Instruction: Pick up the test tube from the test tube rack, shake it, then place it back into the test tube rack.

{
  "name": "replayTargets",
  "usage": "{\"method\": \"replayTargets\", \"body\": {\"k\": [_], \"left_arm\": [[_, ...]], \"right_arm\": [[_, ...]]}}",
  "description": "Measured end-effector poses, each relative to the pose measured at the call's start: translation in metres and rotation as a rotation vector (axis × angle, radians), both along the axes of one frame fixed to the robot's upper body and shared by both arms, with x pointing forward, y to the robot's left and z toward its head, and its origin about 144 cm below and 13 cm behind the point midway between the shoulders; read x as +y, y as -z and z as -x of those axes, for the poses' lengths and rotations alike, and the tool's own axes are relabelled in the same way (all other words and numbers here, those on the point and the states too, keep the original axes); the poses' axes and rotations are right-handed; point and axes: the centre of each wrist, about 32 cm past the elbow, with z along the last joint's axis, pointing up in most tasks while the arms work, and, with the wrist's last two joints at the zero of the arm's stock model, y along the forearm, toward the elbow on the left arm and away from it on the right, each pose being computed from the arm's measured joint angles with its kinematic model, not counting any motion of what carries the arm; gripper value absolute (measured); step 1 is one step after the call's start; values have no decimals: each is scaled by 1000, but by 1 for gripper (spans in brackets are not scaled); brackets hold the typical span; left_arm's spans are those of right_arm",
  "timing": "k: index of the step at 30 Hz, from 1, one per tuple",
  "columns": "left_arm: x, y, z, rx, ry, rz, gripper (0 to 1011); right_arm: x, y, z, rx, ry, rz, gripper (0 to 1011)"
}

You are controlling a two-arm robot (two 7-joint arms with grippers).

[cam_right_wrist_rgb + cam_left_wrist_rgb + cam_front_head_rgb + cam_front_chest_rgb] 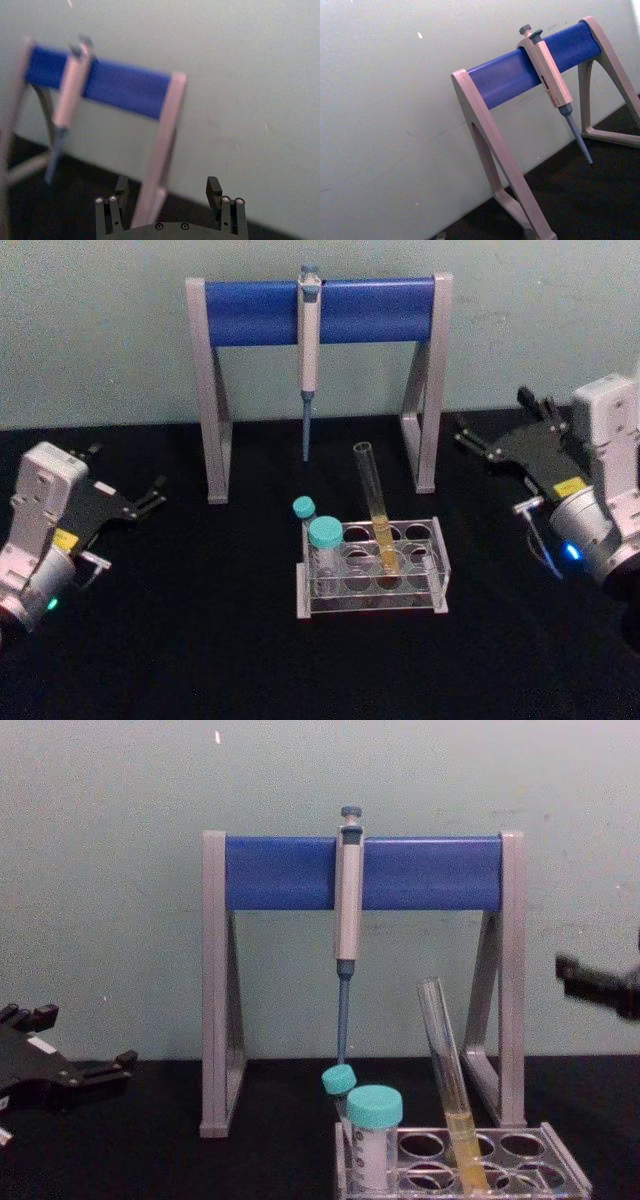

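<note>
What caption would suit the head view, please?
Test tube leans in its rack; both open grippers, left and right, wait apart.

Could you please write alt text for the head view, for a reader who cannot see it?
A long test tube with yellow liquid leans in a clear test tube rack on a black table, beside two teal-capped vials. Both tools, left tool and right tool, sit open and apart from it, before a pipette stand.

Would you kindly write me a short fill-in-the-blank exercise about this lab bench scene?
1. The test tube stands in the test tube rack, holding ____ liquid.
2. The pipette hangs from the stand's ____ bar.
3. The two vials in the rack wear ____ caps.
4. The right gripper has its fingers ____.

Missing words: yellow; blue; teal; open
</note>
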Motion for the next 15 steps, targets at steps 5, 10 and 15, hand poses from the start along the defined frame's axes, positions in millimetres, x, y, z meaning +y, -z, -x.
{"method": "replayTargets", "body": {"k": [5, 10, 15], "left_arm": [[0, 0, 0, 0, 0, 0, 1001], [0, 0, 0, 0, 0, 0, 1001], [0, 0, 0, 0, 0, 0, 1002]], "right_arm": [[6, 12, 2, 85, 59, 51, 1000], [8, 23, 4, 155, 79, 76, 1000], [8, 27, 4, 183, 85, 78, 1000]]}}
